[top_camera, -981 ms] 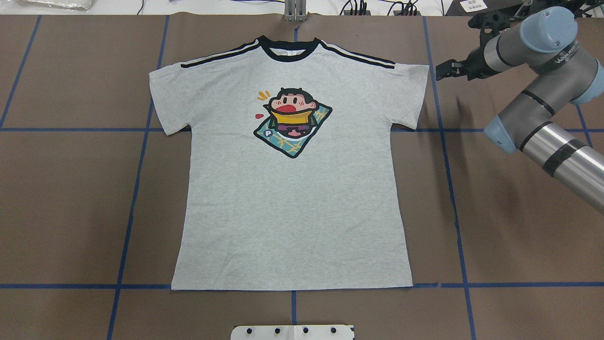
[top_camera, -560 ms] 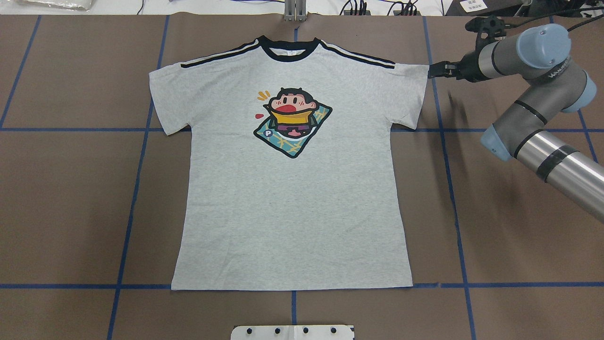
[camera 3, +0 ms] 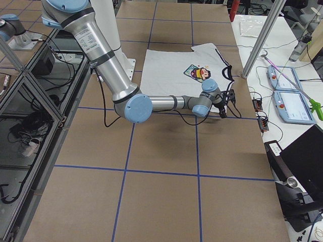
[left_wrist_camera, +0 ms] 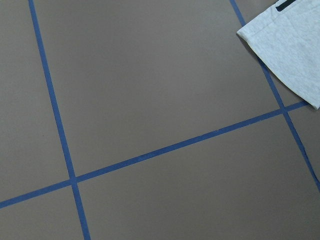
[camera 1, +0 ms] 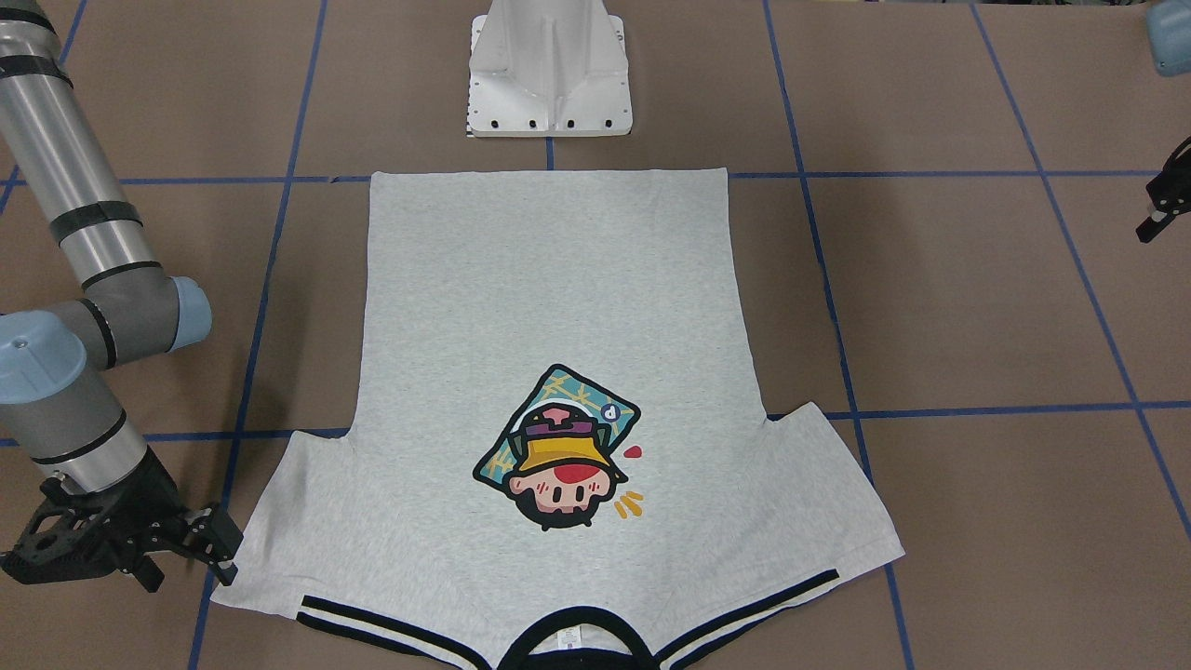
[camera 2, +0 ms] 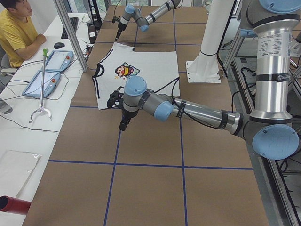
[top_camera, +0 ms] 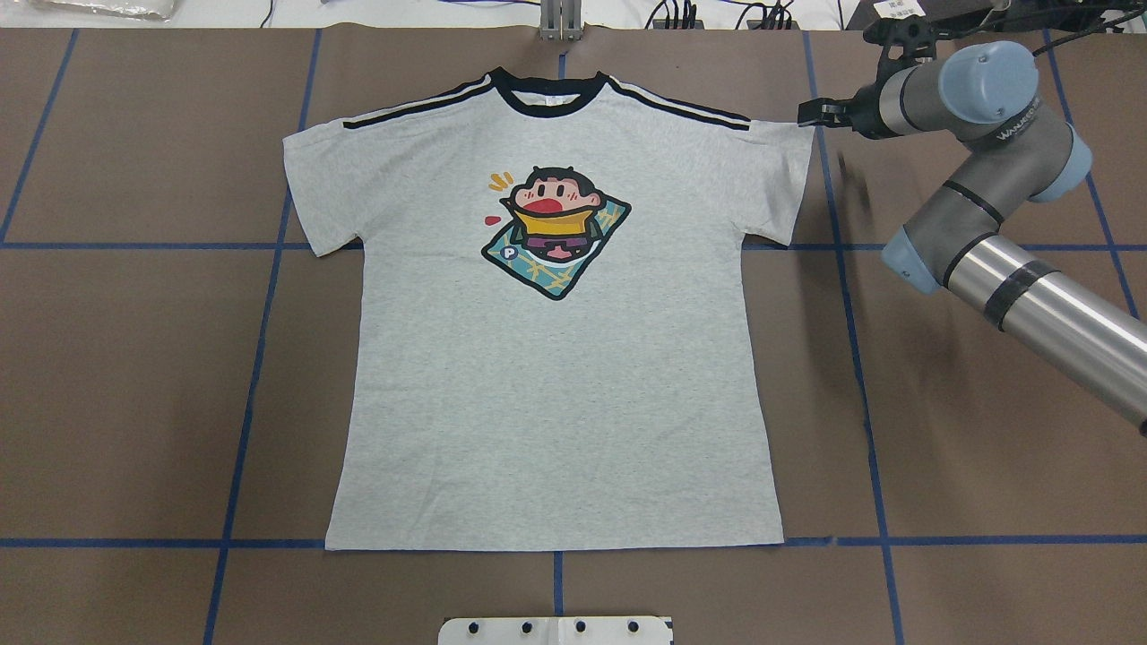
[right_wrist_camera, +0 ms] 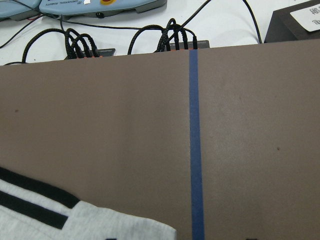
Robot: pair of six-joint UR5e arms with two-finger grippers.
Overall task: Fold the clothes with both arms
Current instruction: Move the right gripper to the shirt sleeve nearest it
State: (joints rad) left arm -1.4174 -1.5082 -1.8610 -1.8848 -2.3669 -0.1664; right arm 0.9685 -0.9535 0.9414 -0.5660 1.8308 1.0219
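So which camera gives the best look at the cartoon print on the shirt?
Overhead exterior: the cartoon print is upright, sharp and unobstructed. Front-facing shows it clearly too, but upside down. Both side views show it small and skewed. The wrist cameras miss it.

Overhead looks forward and down from the hem side of the T-shirt (top_camera: 556, 403); front view faces back from the collar side, steeply down, and both hold it whole. Side cameras stand farther off at either end of the table (camera 2: 150, 188). Wrist cameras sit close above it, each catching one T-shirt corner.

This is a robotics lab. Robot arms (camera 2: 202, 113) stand at a brown worktop (top_camera: 116, 376) gridded with blue tape (top_camera: 254, 376). Teach pendants (camera 2: 57, 60) and cables (right_wrist_camera: 170, 40) lie alongside.
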